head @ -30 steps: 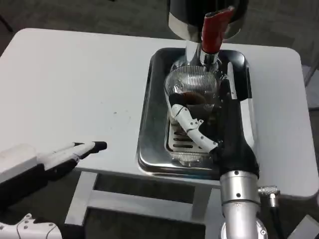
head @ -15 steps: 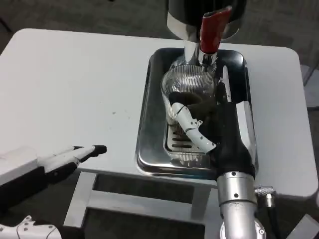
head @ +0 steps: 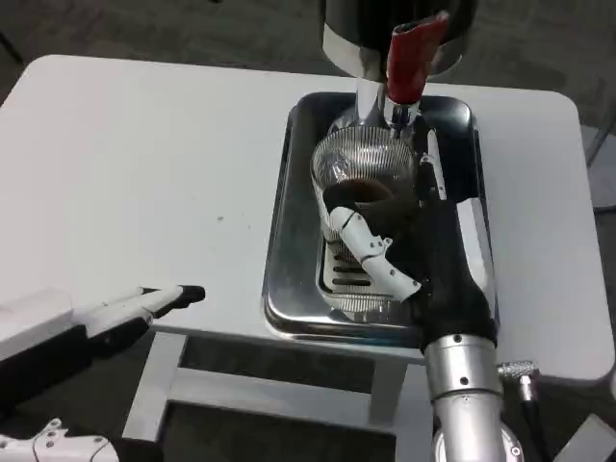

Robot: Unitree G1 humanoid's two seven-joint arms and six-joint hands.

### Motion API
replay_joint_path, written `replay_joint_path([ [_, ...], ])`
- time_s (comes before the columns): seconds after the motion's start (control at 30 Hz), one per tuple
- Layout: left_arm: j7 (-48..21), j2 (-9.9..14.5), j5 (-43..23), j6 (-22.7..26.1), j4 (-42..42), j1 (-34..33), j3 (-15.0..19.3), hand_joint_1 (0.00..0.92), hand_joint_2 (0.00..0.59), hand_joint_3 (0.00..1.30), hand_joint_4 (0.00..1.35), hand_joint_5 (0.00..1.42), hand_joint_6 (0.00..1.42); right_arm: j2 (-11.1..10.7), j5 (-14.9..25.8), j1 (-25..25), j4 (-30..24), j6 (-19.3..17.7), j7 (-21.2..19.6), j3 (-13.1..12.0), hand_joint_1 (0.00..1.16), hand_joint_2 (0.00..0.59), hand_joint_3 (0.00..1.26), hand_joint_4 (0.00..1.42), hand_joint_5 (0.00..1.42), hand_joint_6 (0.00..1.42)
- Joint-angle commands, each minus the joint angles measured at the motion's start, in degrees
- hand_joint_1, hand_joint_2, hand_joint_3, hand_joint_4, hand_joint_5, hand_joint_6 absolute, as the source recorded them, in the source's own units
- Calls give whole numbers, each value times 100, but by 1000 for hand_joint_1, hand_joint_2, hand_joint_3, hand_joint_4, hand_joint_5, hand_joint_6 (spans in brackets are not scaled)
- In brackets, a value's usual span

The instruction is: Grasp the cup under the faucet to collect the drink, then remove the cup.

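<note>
Cup under the faucet, between the right hand's open fingers

The ribbed clear cup [head: 364, 173] stands in the metal tray [head: 289, 241] beneath the red-handled faucet [head: 409, 60] — right hand [head: 404, 236] fingers [head: 371, 255] spread open around it; left hand [head: 115, 313] fingers extended, holding nothing, at the tabletop [head: 144, 164] edge.

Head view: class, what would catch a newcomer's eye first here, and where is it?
The red tap handle at top centre, on a shiny drink dispenser. Just below it, the right hand is open around a clear ribbed cup with dark drink inside, over a metal tray. The left hand rests at the table's near-left edge.
</note>
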Motion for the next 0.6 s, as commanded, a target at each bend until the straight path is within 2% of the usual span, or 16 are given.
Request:
replay_joint_path([
  [0.03, -92, 104, 63, 46, -67, 82, -24, 0, 73, 0, 0, 0, 165, 0, -22, 46, -4, -62, 115, 77, 594, 237, 0, 0, 0, 0],
  [0.43, -184, 120, 22, 135, -86, 93, -20, 0, 66, 0, 0, 0, 166, -8, -155, 19, -23, 98, 133, 117, 635, 235, 0, 0, 0, 0],
  [0.6, -206, 144, 20, 149, -64, 65, -29, 0, 66, 0, 0, 0, 166, 58, -334, -39, 26, 229, 47, 191, 662, 231, 0, 0, 0, 61],
])
